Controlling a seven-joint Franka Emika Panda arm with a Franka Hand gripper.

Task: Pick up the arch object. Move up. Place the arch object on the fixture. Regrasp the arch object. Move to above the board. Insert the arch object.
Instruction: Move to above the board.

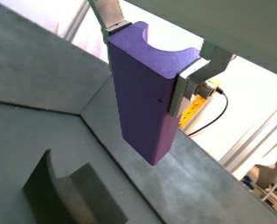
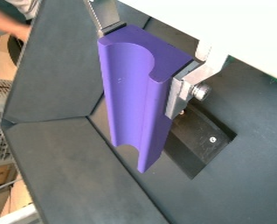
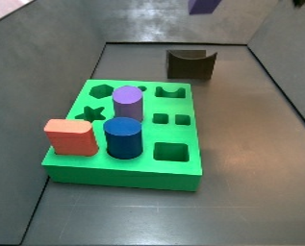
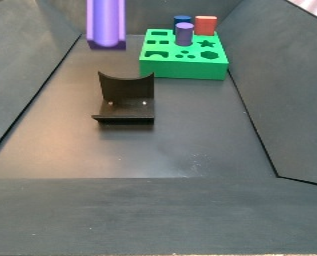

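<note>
Nearest in a side view stands the fixture (image 4: 123, 98), alone on the dark floor (image 4: 188, 150), and behind it, well apart, is the board (image 4: 185, 55) carrying a red block (image 4: 206, 24), a blue cylinder (image 4: 184, 32) and a short purple cylinder (image 3: 128, 102). Nothing lies between the fixture and the board. The arch object (image 4: 107, 22) hangs tilted in the air above and behind the fixture, and in both wrist views the gripper (image 1: 154, 45) is closed on its upper end, one silver finger (image 2: 183, 91) pressing each side.
</note>
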